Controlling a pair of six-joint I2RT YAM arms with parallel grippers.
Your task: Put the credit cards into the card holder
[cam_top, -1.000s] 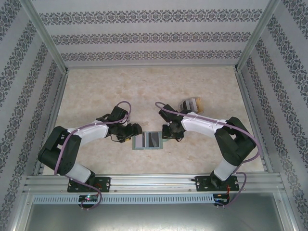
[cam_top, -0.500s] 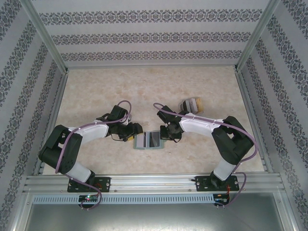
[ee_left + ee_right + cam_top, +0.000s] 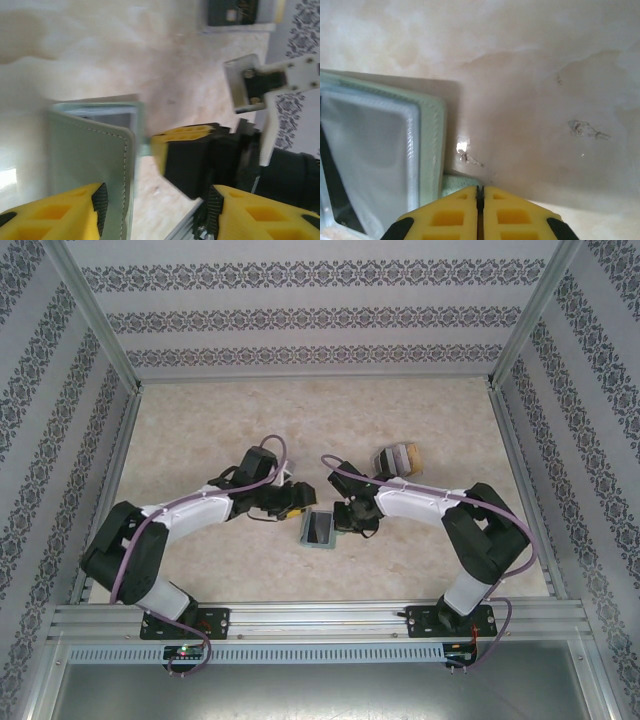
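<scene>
The card holder (image 3: 318, 530) lies mid-frame on the table (image 3: 200, 430), its left flap raised. The right gripper (image 3: 480, 191) is pinched tight on the small tab at its edge. The left gripper (image 3: 157, 200) stands half-spread beside the raised flap. Bare tabletop spreads above.

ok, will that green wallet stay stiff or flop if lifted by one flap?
Probably floppy at the fold: one flap of the wallet stands up while the other lies flat. Likely light; the right claw seems to pinch just its edge tab. The smooth table suggests it may slide when pushed.
</scene>
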